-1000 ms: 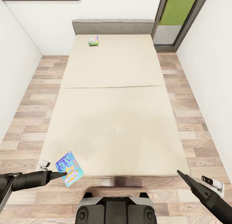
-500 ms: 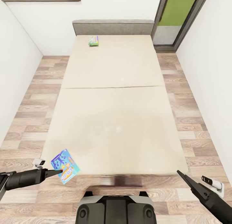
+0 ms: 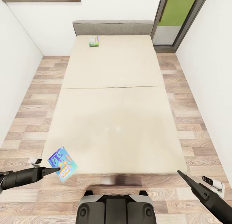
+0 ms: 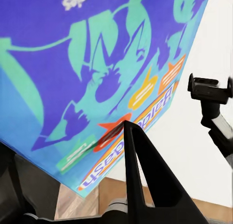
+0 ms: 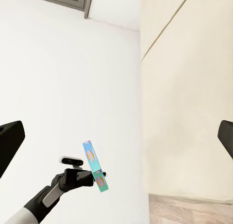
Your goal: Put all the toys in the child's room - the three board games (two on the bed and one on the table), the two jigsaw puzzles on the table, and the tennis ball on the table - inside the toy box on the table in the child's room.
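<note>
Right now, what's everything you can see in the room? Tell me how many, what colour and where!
Blue board game: one, blue and teal with orange marks, held in the left gripper at the bed's near left corner.
Green board game: one, green, lying at the far end of the bed near the headboard.
Bed: one, cream-beige, in the middle of the room.
Headboard: one, grey, against the far wall.
Floor: wood planks, around the bed.
Door: one, dark frame with green panel, far right corner.
Left gripper: one, black, shut on the blue board game.
Right gripper: one, black, near right, holding nothing.
</note>
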